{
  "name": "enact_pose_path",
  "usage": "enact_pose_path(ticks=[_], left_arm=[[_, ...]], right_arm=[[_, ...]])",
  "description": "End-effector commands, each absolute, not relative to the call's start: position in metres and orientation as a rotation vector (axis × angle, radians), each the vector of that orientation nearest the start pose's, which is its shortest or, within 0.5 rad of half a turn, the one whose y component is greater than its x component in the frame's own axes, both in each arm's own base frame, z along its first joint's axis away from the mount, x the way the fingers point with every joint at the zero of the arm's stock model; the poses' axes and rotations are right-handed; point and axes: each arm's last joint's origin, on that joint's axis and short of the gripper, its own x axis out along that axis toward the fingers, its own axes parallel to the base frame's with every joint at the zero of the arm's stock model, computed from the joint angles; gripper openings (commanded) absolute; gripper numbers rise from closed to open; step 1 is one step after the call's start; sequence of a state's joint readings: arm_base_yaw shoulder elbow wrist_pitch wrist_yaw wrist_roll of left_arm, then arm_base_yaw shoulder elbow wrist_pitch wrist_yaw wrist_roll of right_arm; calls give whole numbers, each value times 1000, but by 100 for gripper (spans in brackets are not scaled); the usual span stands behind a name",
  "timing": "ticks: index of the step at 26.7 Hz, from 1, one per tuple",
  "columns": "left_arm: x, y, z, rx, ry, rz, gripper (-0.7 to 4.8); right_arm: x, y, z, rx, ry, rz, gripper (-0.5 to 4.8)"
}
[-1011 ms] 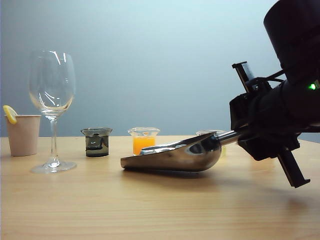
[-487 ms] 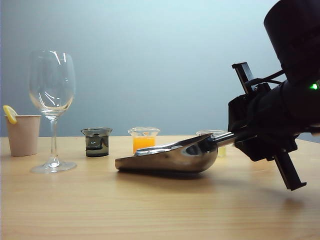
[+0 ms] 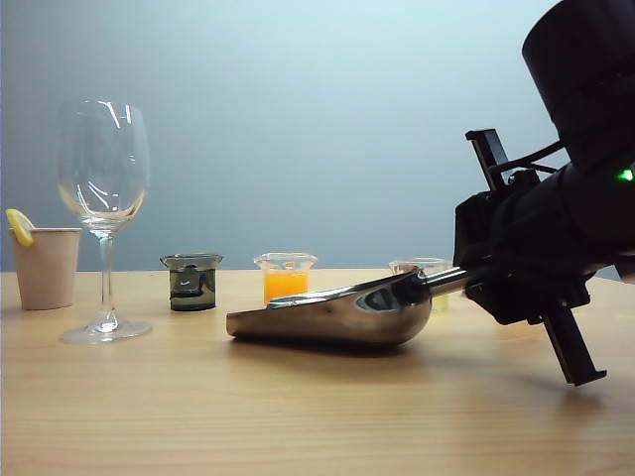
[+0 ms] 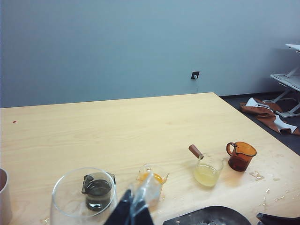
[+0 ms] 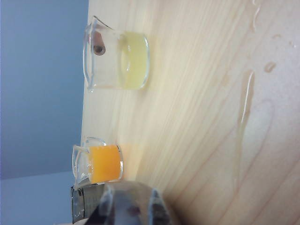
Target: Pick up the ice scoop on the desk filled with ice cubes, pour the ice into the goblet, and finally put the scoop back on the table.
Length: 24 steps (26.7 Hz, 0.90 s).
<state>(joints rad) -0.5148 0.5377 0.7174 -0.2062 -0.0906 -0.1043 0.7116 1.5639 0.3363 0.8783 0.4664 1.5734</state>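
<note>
Scoop: ice scoop [image 3: 327, 314] lies low on the desk [image 3: 298, 416], right of the goblet [image 3: 103, 213].
Right gripper [image 3: 486, 273]: I've got it clamped on the handle.
Left gripper [image 4: 132, 213]: closed.
Tip: lift level.
Room: beakers [image 3: 238, 281] behind, open desk in front.
</note>
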Motion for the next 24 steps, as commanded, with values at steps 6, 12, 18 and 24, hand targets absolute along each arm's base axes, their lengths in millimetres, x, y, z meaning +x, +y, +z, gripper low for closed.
enact_pose_path(ticks=[6, 12, 18, 24], left_arm=[[105, -56, 341, -70, 31, -420, -5], [105, -56, 341, -69, 31, -420, -5], [105, -56, 341, -69, 31, -420, -5], [105, -56, 341, -69, 30, -420, -5]], right_arm=[[203, 144, 132, 1426, 419, 53, -2], [215, 129, 137, 1473, 443, 123, -2], [221, 123, 143, 1507, 438, 203, -2], [221, 123, 148, 1569, 457, 278, -2]])
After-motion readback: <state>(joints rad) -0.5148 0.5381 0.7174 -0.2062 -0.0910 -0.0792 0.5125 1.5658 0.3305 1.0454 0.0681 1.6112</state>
